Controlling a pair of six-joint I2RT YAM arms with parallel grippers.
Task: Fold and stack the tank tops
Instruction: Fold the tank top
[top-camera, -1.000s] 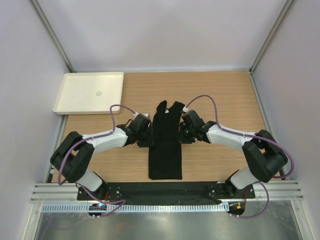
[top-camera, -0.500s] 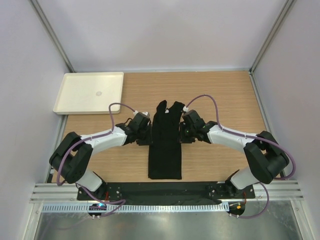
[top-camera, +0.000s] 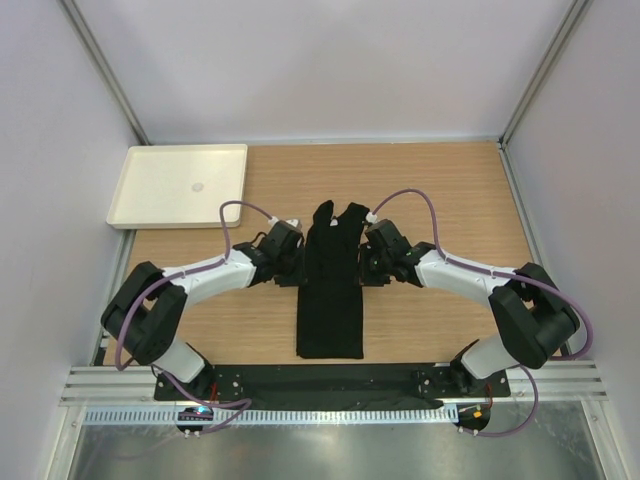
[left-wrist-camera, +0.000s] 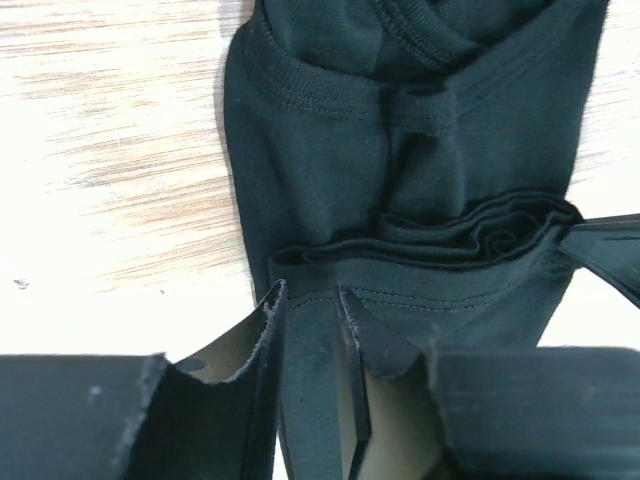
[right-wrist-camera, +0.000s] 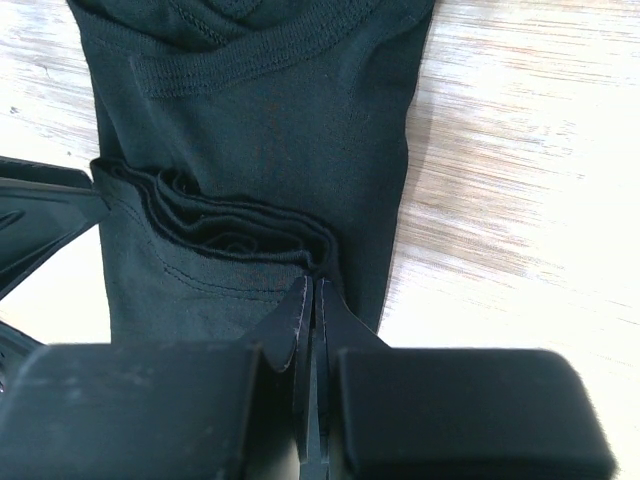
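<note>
The black tank top lies in the middle of the table, folded lengthwise into a narrow strip, straps at the far end. My left gripper is at its left edge. In the left wrist view the gripper is a little open, with the hemmed edge of the tank top showing in the gap between the jaws. My right gripper is at the right edge. In the right wrist view it is shut on a bunched fold of the tank top.
A shallow white tray sits at the far left of the wooden table. White walls and metal posts close in the sides and back. A black base rail runs along the near edge.
My left gripper has crept a little farther away and to the right along the cloth's left edge. The right gripper and the tank top look unmoved.
</note>
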